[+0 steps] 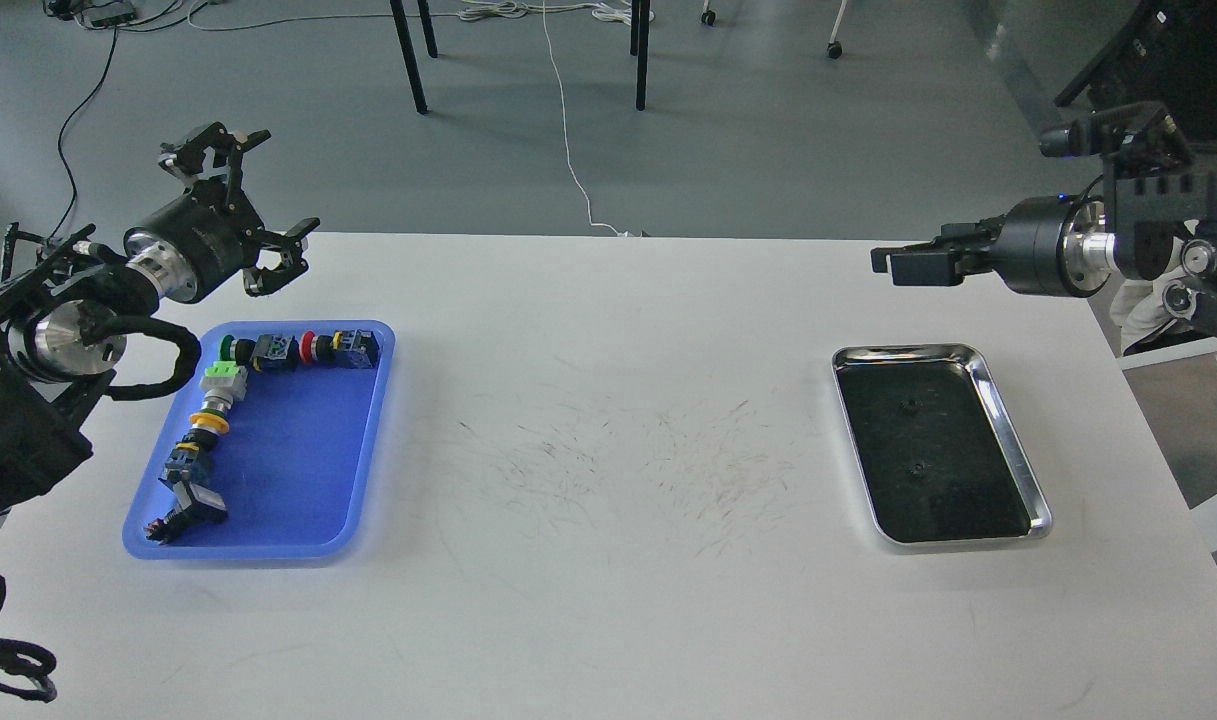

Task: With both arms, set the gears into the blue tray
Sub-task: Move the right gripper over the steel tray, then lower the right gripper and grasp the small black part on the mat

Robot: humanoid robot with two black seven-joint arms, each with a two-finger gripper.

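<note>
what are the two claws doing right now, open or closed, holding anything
Left claw: open, holding nothing.
Right claw: seen side-on, cannot tell; nothing visibly held.

I see a lab room: a gray floor [768,150], loose cables [568,130], chair legs [413,60], and a scratched white table [608,450].
</note>
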